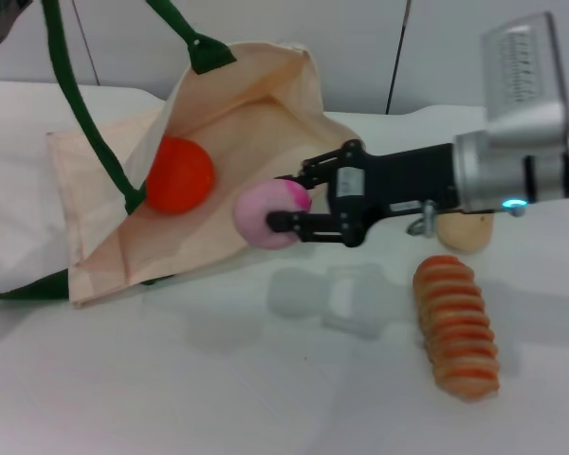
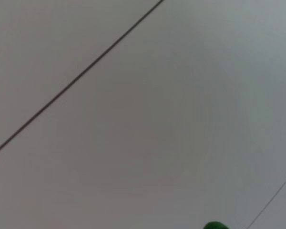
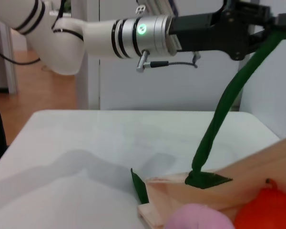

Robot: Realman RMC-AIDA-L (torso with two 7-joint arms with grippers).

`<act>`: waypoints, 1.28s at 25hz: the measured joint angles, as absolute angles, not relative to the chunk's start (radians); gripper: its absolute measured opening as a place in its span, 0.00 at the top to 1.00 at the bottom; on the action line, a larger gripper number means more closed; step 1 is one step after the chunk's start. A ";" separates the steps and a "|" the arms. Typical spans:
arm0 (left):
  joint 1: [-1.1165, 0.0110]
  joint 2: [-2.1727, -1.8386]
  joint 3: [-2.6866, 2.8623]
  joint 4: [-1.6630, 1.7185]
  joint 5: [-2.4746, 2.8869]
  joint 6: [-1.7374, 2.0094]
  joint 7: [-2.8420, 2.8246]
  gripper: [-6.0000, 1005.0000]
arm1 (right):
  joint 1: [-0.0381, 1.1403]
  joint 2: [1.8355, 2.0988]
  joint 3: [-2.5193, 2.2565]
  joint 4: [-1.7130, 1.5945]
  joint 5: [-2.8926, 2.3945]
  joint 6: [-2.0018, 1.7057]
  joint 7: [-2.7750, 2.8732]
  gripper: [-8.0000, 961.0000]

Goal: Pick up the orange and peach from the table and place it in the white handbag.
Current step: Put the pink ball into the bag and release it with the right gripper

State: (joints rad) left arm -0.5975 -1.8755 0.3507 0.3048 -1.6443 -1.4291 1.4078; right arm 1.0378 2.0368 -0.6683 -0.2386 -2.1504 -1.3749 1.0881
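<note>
Your right gripper [image 1: 286,210] is reaching in from three o'clock, its jaws closing on the peach [image 1: 269,214] right at the open mouth of the white handbag [image 1: 237,180]. The orange [image 1: 178,174] is already sitting inside the bag, at nine o'clock from the peach. Your left gripper [image 3: 276,21] is holding a green strap handle [image 3: 229,102] up high, jaws clamped on it. On the worktop [image 1: 266,389], a ridged bread loaf [image 1: 456,325] is lying at five o'clock.

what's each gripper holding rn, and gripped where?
Right gripper: small pale pink round peach, pinched across its sides. Left gripper: dark green strap handle of the cream fabric handbag, held up near its top.
</note>
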 joint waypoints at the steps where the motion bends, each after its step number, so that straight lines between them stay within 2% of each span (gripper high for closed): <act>1: -0.601 -1.875 0.351 0.301 -1.644 -1.429 1.411 0.87 | 1.054 2.037 -0.670 -0.222 -2.151 -1.353 1.086 0.57; 12: -0.612 -1.877 0.351 0.298 -1.643 -1.436 1.413 0.87 | 1.243 2.048 -0.661 -0.044 -2.144 -1.037 1.025 0.57; 32: -0.644 -1.887 0.353 0.286 -1.634 -1.479 1.406 0.87 | 1.378 2.051 -0.481 0.113 -2.146 -0.564 1.000 0.57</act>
State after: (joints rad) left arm -0.6440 -1.8871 0.3528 0.2856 -1.6337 -1.4786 1.4062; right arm 1.3783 2.0510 -0.4809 0.1134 -2.1462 -0.5637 0.9997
